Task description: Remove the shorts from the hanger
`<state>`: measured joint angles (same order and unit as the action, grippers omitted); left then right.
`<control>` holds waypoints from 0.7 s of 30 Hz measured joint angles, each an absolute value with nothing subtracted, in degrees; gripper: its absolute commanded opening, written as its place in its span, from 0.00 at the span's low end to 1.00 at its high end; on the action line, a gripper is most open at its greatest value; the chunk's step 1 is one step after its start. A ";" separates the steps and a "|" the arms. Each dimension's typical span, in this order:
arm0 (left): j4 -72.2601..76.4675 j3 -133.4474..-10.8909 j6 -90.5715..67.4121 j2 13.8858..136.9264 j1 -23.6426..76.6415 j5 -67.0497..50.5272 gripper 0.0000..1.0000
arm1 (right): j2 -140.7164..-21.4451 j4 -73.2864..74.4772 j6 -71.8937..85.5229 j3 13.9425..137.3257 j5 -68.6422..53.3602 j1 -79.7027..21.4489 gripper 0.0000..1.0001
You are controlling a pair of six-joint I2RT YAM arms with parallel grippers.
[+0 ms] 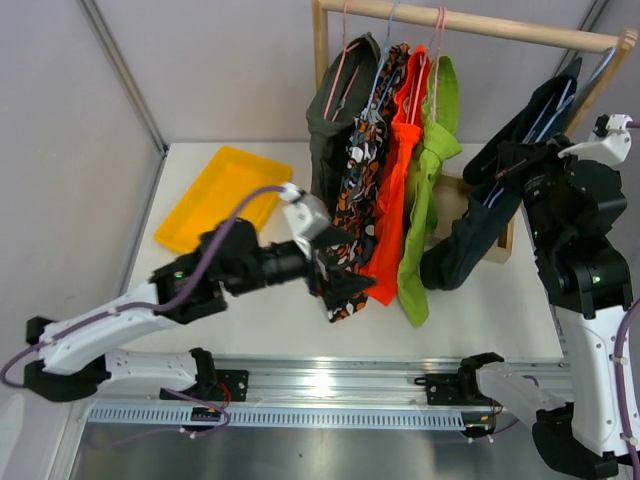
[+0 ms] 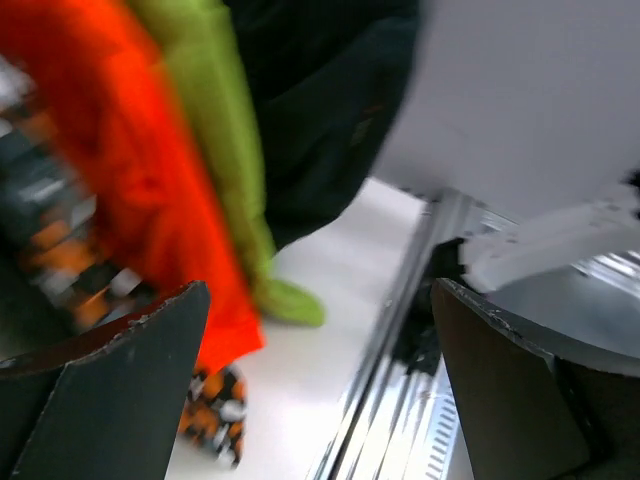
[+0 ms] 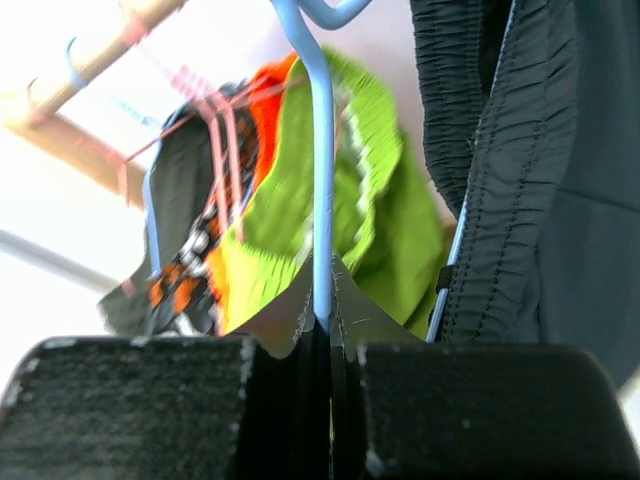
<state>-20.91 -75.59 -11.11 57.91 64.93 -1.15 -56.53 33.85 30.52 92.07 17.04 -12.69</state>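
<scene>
White table (image 1: 270,310) across the middle of the scene, with a wooden rack (image 1: 480,25) standing at its far side

Under the rack's rail, five pairs of shorts in a row, left to right: dark olive shorts (image 1: 335,120), camouflage shorts (image 1: 362,185), orange shorts (image 1: 395,210), lime green shorts (image 1: 425,210), navy shorts (image 1: 485,215)

First four hanging straight down, long axis vertical, waistbands up at the hangers, hems pointing at the table

Navy shorts slanting instead, long axis running from the far right at the rail down toward the near left, lower end close to the table and just right of the lime green hem

Yellow tray (image 1: 215,195) lying on the left part of the table, well apart from the rack

Left gripper (image 1: 340,272) with jaws spread wide, gripping nothing, reaching in from the left at the level of the lower hems; camouflage and orange hems right at its fingers in the top view, contact impossible to tell

Right gripper (image 3: 322,340) pressed together on the thin wire of the blue hanger (image 3: 322,180), with the navy waistband immediately right of that wire in the wrist view
</scene>
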 measured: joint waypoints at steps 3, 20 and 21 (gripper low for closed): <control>-14.48 -76.12 -8.88 64.01 71.92 -2.24 0.99 | -55.18 35.33 32.77 90.87 16.49 -14.98 0.00; 3.36 -86.32 -8.27 94.35 76.03 -1.28 0.99 | -54.39 42.96 35.88 97.60 14.63 -18.44 0.00; 3.81 -87.90 -7.94 95.22 76.05 -0.45 0.96 | -54.08 43.24 36.05 97.97 14.48 -18.44 0.00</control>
